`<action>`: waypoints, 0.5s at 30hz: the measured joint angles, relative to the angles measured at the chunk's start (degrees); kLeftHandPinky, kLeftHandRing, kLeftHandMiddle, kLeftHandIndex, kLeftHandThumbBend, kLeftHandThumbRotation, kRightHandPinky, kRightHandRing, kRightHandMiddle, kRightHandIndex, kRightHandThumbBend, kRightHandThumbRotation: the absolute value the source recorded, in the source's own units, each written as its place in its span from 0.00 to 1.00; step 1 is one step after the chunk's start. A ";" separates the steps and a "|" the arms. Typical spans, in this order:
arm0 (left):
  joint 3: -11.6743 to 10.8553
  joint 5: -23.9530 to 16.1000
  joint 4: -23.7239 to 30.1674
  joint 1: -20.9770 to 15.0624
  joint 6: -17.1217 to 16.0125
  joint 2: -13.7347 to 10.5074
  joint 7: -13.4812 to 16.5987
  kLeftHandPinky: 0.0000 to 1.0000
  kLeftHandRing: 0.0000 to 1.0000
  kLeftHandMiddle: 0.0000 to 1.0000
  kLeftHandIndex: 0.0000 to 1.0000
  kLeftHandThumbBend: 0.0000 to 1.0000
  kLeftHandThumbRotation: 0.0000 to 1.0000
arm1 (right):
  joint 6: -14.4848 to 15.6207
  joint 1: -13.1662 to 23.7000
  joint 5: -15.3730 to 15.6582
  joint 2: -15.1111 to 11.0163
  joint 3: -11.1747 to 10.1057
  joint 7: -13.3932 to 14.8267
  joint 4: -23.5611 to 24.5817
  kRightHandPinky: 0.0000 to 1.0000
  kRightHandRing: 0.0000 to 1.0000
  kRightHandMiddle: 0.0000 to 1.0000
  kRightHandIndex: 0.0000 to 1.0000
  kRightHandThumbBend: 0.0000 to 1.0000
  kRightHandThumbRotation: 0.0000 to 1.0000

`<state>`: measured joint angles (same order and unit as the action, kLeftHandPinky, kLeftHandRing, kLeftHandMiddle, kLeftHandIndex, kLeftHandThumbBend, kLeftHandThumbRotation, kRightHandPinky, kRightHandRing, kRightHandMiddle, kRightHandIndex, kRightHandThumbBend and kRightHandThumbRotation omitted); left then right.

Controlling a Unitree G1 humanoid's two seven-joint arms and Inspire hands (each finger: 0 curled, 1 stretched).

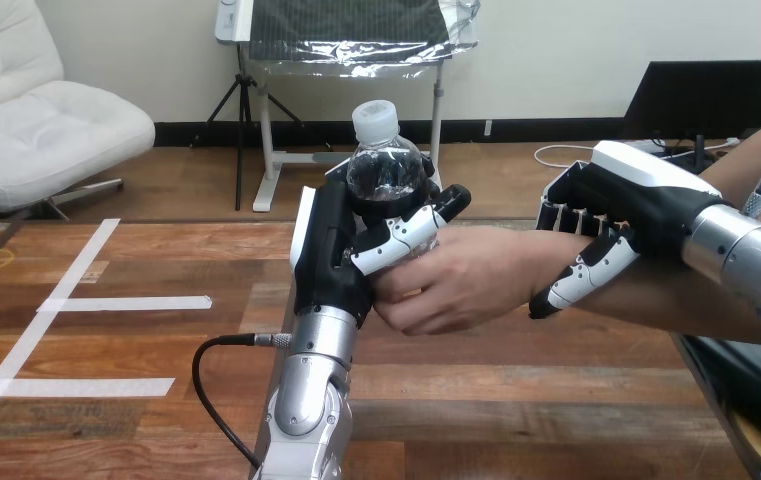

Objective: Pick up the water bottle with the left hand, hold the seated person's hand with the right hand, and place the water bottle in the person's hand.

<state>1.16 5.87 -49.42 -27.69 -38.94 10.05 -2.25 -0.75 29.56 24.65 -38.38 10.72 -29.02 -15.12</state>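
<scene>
Handover nearly complete, bottle raised between two hands

Left hand [331,250] has the water bottle [386,165] upright and well clear of the table [156,400]. Its fingers [406,232] are clamped round the lower body, and the white cap [375,120] stands free on top. In from the view's right comes the person's hand [456,285], curled against the bottle's base and touching the robot's fingers. Right hand [606,205] sits over the person's wrist [546,255], fingers and thumb wrapped round it from above and below. So the pick-up looks done, and the hold on the person looks done too. What remains, by this reading, is the release. The person's hand seems to have the bottle only partly, and the left hand's fingers must open before the placing counts as finished.
</scene>
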 measured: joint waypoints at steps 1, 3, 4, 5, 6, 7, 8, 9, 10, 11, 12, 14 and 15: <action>0.00 0.01 0.00 0.00 0.00 0.00 0.00 0.30 0.35 0.41 0.43 0.69 0.00 | 0.00 0.00 -0.01 0.00 0.00 0.00 0.00 0.25 0.32 0.39 0.39 0.94 0.15; 0.00 0.05 0.00 0.00 0.00 0.00 -0.01 0.30 0.35 0.41 0.43 0.69 0.00 | 0.00 0.00 0.00 0.00 0.00 0.00 0.00 0.25 0.32 0.39 0.39 0.94 0.16; 0.00 0.07 0.00 0.00 0.00 0.00 -0.02 0.30 0.35 0.41 0.43 0.69 0.00 | 0.00 0.00 -0.01 0.00 0.00 0.00 0.00 0.25 0.32 0.39 0.39 0.94 0.16; 0.00 0.17 0.00 0.01 0.01 0.00 -0.07 0.30 0.36 0.41 0.43 0.69 0.00 | 0.00 0.00 -0.01 0.00 -0.01 0.00 0.00 0.25 0.32 0.39 0.39 0.94 0.16; 0.00 0.23 0.01 0.01 0.01 0.00 -0.13 0.30 0.36 0.41 0.43 0.68 0.00 | 0.00 0.00 -0.01 0.00 -0.01 0.00 0.00 0.26 0.32 0.39 0.39 0.94 0.16; 0.00 0.30 0.01 0.01 0.01 0.00 -0.20 0.30 0.36 0.41 0.43 0.68 0.00 | 0.00 0.00 -0.01 0.00 -0.01 0.00 0.00 0.26 0.32 0.39 0.39 0.94 0.16; 0.00 0.38 0.01 0.01 0.01 0.00 -0.30 0.30 0.36 0.41 0.43 0.68 0.00 | -0.02 0.00 -0.02 0.00 -0.01 0.01 0.00 0.26 0.32 0.39 0.39 0.94 0.16; 0.00 0.45 0.01 0.01 0.01 0.00 -0.39 0.31 0.36 0.41 0.43 0.68 0.00 | -0.04 0.00 -0.02 0.00 -0.02 0.01 -0.01 0.26 0.32 0.39 0.39 0.94 0.15; 0.00 0.51 0.01 0.02 0.01 0.00 -0.51 0.31 0.36 0.41 0.43 0.68 0.00 | -0.08 0.00 -0.03 -0.01 -0.02 0.01 -0.02 0.26 0.32 0.39 0.39 0.94 0.15; 0.00 0.57 0.01 0.02 0.01 0.00 -0.61 0.31 0.36 0.41 0.44 0.68 0.00 | -0.10 0.00 -0.03 -0.01 -0.02 0.01 -0.02 0.26 0.33 0.39 0.39 0.94 0.15; 0.00 0.63 0.01 0.02 0.01 0.00 -0.72 0.31 0.36 0.41 0.44 0.68 0.00 | -0.13 0.00 -0.03 -0.02 -0.03 0.01 -0.03 0.26 0.33 0.39 0.39 0.94 0.15; 0.00 0.77 0.01 0.02 0.03 0.00 -0.89 0.31 0.36 0.41 0.44 0.68 0.00 | -0.15 0.00 -0.03 -0.03 -0.04 0.01 -0.04 0.26 0.33 0.39 0.39 0.95 0.15; 0.00 0.88 0.02 0.02 0.06 0.01 -1.01 0.31 0.36 0.41 0.44 0.68 0.00 | -0.16 0.00 -0.03 -0.03 -0.04 0.01 -0.05 0.26 0.32 0.39 0.39 0.95 0.15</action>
<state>1.16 6.76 -49.40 -27.67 -38.88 10.06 -3.25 -0.90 29.56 24.62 -38.41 10.67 -29.01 -15.17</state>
